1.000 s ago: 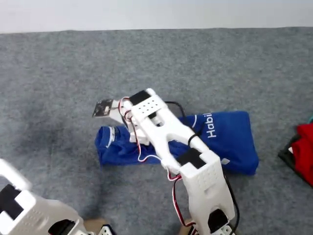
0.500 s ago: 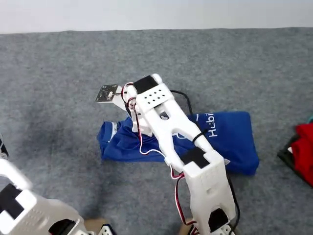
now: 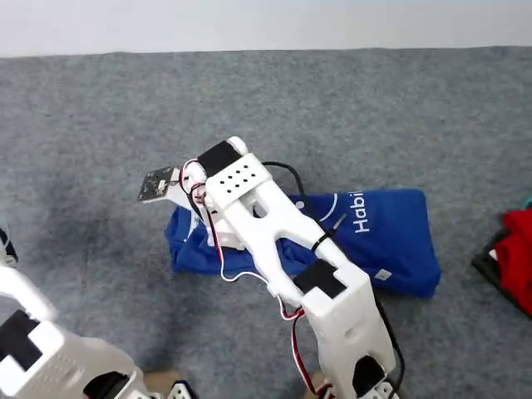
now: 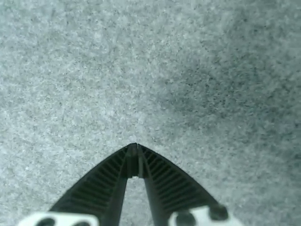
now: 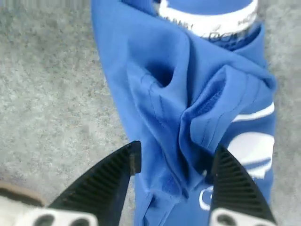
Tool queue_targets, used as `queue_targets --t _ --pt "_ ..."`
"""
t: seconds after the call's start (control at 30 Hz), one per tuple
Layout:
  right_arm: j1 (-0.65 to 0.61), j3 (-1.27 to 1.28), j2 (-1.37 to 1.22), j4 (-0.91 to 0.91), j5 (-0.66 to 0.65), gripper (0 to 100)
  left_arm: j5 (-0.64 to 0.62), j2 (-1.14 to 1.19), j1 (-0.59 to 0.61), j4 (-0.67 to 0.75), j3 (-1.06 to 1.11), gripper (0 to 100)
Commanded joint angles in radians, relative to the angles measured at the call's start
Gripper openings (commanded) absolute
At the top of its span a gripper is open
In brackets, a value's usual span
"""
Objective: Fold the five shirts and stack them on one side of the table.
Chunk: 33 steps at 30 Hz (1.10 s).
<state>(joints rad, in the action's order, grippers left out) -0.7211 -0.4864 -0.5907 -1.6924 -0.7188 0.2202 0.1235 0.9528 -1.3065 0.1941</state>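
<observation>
A blue shirt (image 3: 374, 237) with white print lies folded into a long band in the middle of the grey table. Its rumpled left end (image 5: 188, 94) shows close up in the right wrist view. My right gripper (image 5: 175, 165) is open just over those folds, with one finger (image 5: 110, 181) at the cloth's edge over the carpet and the other finger (image 5: 235, 183) over the blue fabric. The right arm (image 3: 258, 208) stretches from the near edge to that end of the shirt. My left gripper (image 4: 136, 149) is shut and empty above bare carpet. The left arm (image 3: 50, 357) sits at the near left corner.
A red garment (image 3: 519, 253) on something dark lies at the right edge of the table. Grey carpet (image 3: 349, 108) covers the table, with open room behind and left of the blue shirt. A pale wall runs along the far edge.
The right arm first rose a little, then swung left over the shirt's left end. The cloth there has bunched slightly. The left arm stays at the near left.
</observation>
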Motion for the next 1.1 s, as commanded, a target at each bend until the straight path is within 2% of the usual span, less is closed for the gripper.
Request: queue_targets --t 0.0,0.2,0.4,0.67,1.07 --pt "0.050 -0.049 -0.050 0.081 0.005 25.3 0.009 -0.009 -0.008 0.017 -0.008 0" --pt "0.160 -0.068 -0.150 0.228 0.003 25.3 0.009 -0.008 -0.008 0.017 -0.008 0" --pt "0.229 -0.195 -0.156 0.214 0.003 25.3 0.011 -0.008 -0.008 0.017 -0.008 0" --pt "0.229 -0.364 -0.165 0.116 0.003 25.3 0.011 -0.006 -0.008 0.017 -0.008 0" --pt "0.174 -0.362 -0.166 0.053 0.008 25.3 0.011 -0.015 -0.009 0.017 -0.007 0"
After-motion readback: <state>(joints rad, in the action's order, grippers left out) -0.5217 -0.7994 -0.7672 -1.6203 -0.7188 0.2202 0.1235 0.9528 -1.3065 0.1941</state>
